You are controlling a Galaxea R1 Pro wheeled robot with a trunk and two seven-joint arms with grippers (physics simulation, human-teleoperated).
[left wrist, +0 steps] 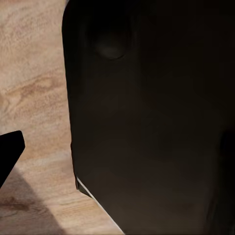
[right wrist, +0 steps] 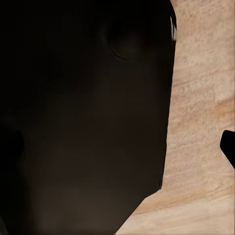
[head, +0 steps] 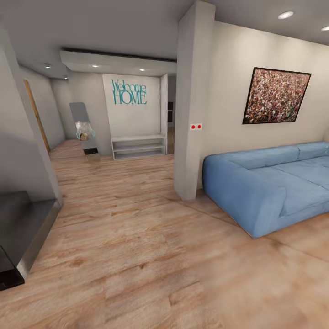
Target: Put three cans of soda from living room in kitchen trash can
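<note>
1. In transit through the living room: blue sofa (head: 269,187) at 3 o'clock against the wall, wood floor (head: 151,265) open ahead, presumably a search for the soda cans, none in sight yet.
2. Both arms likely tucked for driving; wrist views blocked by dark robot body (left wrist: 152,122), so claw state impossible to tell.
3. Readable: "Welcome HOME" (head: 130,92) in teal at 11 o'clock.

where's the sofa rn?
Head view: the blue sofa is on the right, against the wall under the framed picture, its near arm just right of the pillar.
</note>
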